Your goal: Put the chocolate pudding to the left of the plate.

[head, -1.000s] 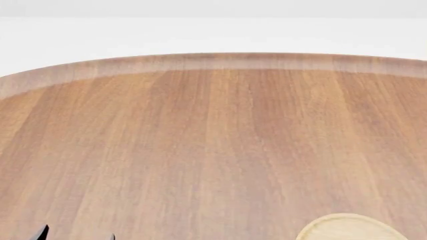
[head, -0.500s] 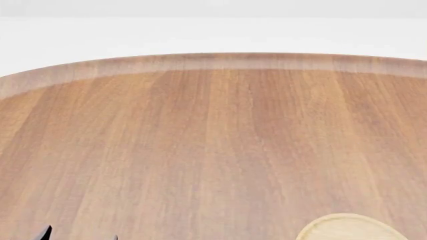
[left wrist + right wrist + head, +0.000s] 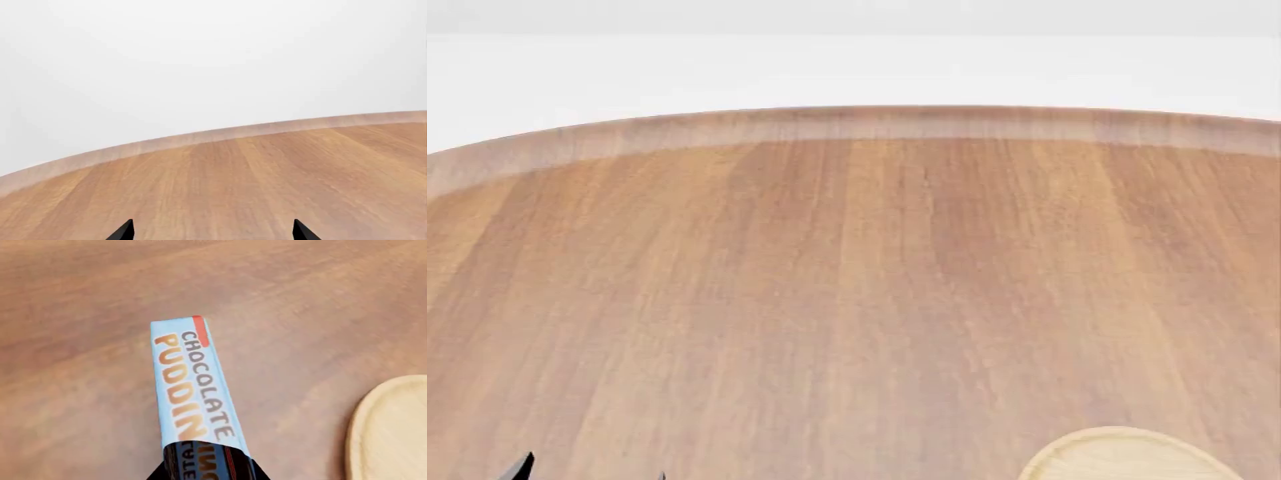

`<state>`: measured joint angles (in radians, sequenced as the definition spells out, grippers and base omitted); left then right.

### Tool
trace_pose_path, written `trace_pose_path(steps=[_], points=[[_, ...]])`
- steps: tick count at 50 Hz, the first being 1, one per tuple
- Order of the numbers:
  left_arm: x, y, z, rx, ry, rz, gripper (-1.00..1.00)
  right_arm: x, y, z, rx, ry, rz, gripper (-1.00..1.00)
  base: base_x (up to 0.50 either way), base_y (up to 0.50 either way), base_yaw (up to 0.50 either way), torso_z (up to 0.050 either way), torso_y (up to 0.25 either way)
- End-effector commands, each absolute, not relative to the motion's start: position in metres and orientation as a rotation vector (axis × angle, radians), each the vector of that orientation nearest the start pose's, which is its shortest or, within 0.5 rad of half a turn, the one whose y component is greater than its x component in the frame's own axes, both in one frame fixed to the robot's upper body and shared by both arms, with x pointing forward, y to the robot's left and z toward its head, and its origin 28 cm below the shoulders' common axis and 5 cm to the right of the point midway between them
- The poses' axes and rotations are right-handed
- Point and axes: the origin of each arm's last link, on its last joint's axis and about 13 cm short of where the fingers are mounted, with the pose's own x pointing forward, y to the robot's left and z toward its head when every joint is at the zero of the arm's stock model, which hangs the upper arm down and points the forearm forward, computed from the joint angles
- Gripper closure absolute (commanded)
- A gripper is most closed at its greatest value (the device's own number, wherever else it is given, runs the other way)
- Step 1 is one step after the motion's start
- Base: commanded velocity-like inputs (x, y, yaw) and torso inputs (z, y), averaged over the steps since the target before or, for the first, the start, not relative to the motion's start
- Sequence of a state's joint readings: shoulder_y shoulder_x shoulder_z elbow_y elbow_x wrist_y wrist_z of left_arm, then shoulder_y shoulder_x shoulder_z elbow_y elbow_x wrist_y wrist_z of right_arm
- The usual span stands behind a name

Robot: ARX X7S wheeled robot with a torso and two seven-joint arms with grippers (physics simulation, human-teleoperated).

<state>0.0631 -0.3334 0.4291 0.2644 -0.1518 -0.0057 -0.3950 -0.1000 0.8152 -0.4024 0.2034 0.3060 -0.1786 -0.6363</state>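
Right wrist view, nearest first: right claw (image 3: 208,472) apparently clenched on the near end of the chocolate pudding (image 3: 193,385), with dark tips showing on both sides of the carton. Beyond the grip, a long light blue face lettered in brown and orange, ending in a red edge and pointing away over the brown wooden table (image 3: 80,300). Off to one side, near the carton but not touching it, the pale curved rim of the plate (image 3: 393,430). Impossible to tell whether the carton is resting on the wood or held just above it. Left wrist view: left claw (image 3: 212,231) released, its two black tips spread wide with nothing between them, then bare wood running to the table's curved far edge and white beyond. Head view: only the left claw's tips (image 3: 590,470) peeking up at the bottom, a touch lower than a second ago; plate (image 3: 1121,455) unmoved at the lower right; carton out of sight. Barely any change, then: probably mid-carry, with placement left of the plate not yet confirmed.
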Motion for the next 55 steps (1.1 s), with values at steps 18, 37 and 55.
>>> trace_pose_path(steps=[18,37,55], points=[[0.177,0.188,0.040,0.087,-0.101,-0.087,-1.00,0.177,-0.227,0.031,-0.461,0.365,0.891,1.00,0.00,0.00,0.00,0.000,0.000],[0.177,0.187,0.039,0.090,-0.096,-0.092,-1.00,0.196,-0.219,0.043,-0.487,0.319,0.865,1.00,0.00,0.00,0.00,0.000,0.000],[0.177,0.187,0.038,0.089,-0.095,-0.093,-1.00,0.226,-0.221,0.044,-0.479,0.297,0.833,1.00,0.00,0.00,0.00,0.000,0.000]])
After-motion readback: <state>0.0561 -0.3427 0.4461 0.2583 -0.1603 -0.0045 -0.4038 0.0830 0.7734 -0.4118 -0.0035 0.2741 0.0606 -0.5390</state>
